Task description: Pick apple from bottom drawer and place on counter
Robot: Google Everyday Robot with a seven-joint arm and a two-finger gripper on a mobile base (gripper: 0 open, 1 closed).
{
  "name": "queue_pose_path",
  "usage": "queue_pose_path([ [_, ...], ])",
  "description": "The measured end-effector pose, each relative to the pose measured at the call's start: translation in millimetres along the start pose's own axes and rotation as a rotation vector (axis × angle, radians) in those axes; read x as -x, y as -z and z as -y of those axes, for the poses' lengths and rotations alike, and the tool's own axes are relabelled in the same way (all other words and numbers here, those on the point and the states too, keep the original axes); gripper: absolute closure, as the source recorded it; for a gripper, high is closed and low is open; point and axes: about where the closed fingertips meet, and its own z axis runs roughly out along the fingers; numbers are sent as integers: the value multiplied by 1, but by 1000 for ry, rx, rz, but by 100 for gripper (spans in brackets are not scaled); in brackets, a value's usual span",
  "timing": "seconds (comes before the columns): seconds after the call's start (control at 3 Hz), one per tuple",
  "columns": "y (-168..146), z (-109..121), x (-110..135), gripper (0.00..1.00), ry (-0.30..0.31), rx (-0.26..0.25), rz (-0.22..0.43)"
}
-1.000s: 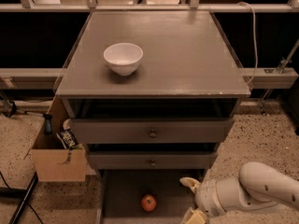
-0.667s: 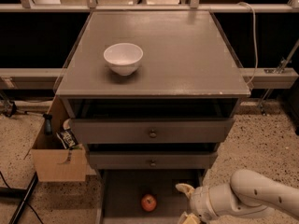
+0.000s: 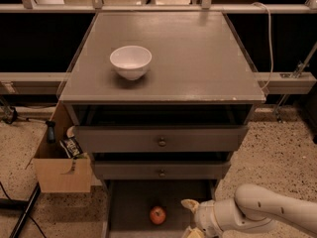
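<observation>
A small red apple (image 3: 158, 215) with a yellowish patch lies on the floor of the open bottom drawer (image 3: 130, 202), near its middle. My gripper (image 3: 191, 218) comes in from the lower right on a white arm and sits just right of the apple, a short gap away. Its two yellowish fingertips (image 3: 188, 204) stand apart, one above the other, with nothing between them. The counter (image 3: 198, 58) is the broad grey-brown top of the cabinet above.
A white bowl (image 3: 131, 61) stands on the counter's left side. Two closed grey drawers with round knobs (image 3: 162, 142) sit above the open one. A cardboard box (image 3: 60, 165) with items stands on the speckled floor at left. A cable hangs at the right.
My gripper and arm have moved left along the drawer, closing the gap to the apple. The apple, bowl and drawers have not moved.
</observation>
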Motion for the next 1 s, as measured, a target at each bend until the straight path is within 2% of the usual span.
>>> queue_pose_path([
  [0.33, -28, 30, -20, 0, -35, -1, 15],
  [0.67, -62, 72, -50, 0, -43, -34, 46],
  [1.0, -87, 102, -75, 0, 3, -96, 65],
])
